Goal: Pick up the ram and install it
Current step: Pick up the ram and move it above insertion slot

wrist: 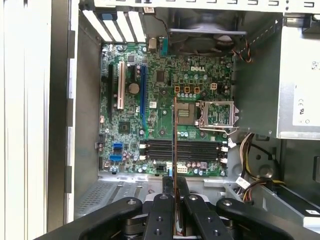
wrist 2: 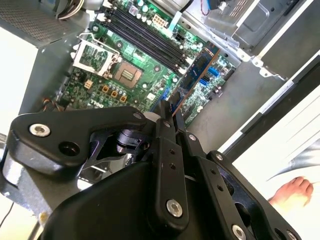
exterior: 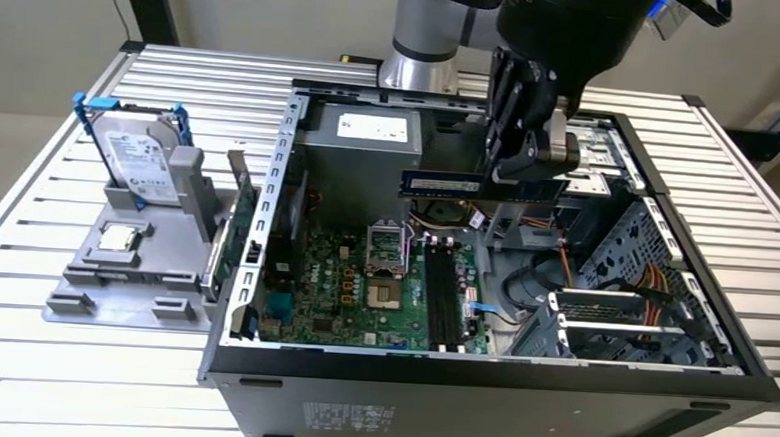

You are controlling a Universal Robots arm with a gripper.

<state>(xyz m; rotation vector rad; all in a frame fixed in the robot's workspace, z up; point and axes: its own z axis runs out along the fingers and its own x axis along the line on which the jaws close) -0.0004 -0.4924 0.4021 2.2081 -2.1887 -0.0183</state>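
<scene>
Pinching the ram (exterior: pixel 452 185) in the pincer (exterior: pixel 531 176) above the open computer case (exterior: pixel 487 409).
Hovering level over the motherboard (exterior: pixel 346 286), clear of its black memory slots (exterior: pixel 442 299).

Slim blue-green ram (exterior: pixel 446 184) on edge in the gripper (exterior: pixel 523 175), above the motherboard (exterior: pixel 346 286).

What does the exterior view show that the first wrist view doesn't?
The exterior view adds the hard drive in its blue frame and the small square CPU chip, both on the gray stand beside the case, on the slatted table. The first wrist view adds the case fan past the board's edge. Shared: the end effector shut on the ram above the motherboard and its black memory slots.
</scene>
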